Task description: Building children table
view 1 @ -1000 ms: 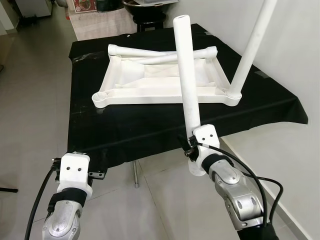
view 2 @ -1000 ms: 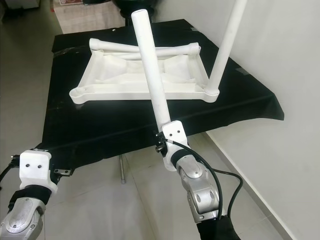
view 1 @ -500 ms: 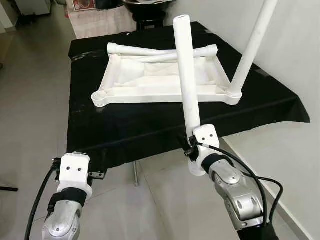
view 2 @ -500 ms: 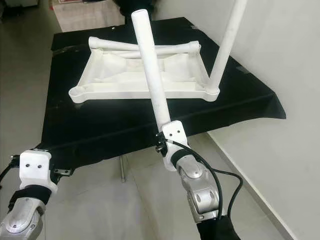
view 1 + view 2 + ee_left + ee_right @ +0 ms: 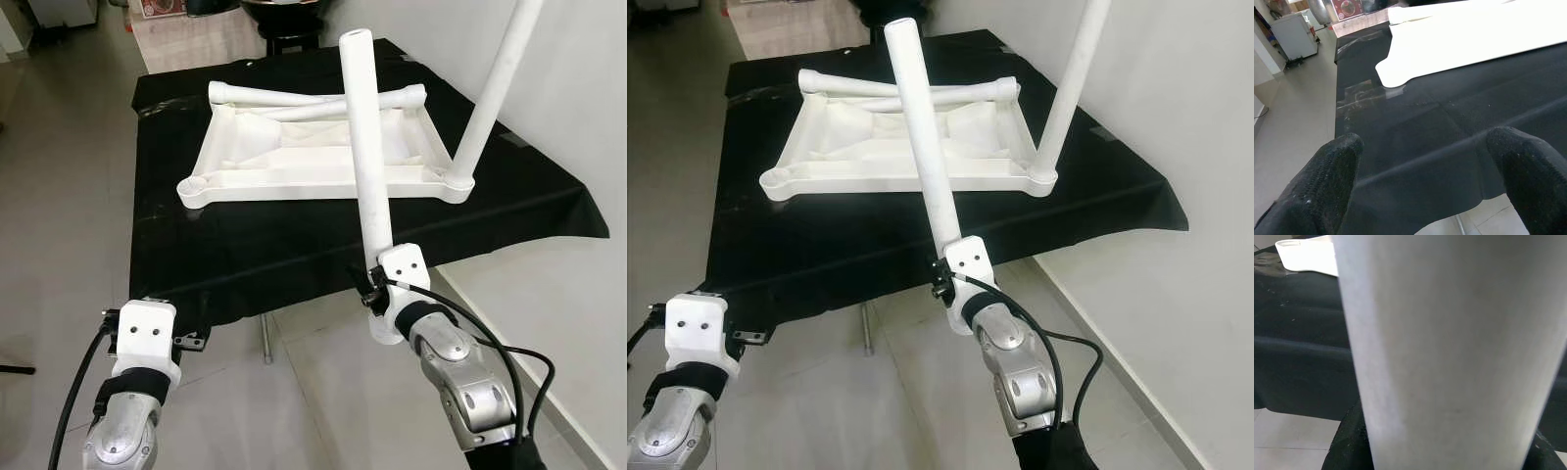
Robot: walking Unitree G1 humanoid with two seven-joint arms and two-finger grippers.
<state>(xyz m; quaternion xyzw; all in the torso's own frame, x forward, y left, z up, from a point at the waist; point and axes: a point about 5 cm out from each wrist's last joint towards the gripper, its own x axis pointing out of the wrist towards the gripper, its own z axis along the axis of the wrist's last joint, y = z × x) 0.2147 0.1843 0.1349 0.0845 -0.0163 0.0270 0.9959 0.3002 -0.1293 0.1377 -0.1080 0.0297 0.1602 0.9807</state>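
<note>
Bare black cloth lies open along the desk (image 5: 245,264) near edge, before the tabletop (image 5: 294,181). The held leg (image 5: 364,166) slants across the tabletop's right half; an upright leg (image 5: 490,98) blocks its near right corner.

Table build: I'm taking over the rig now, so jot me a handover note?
Right gripper is shut on a white leg tube, held upright in front of the black-draped table.
Left gripper is open and free, near the table's front edge.
The upturned white tabletop lies on the cloth; one leg stands in its near right corner.
Left: fit the held leg and the remaining legs.
</note>
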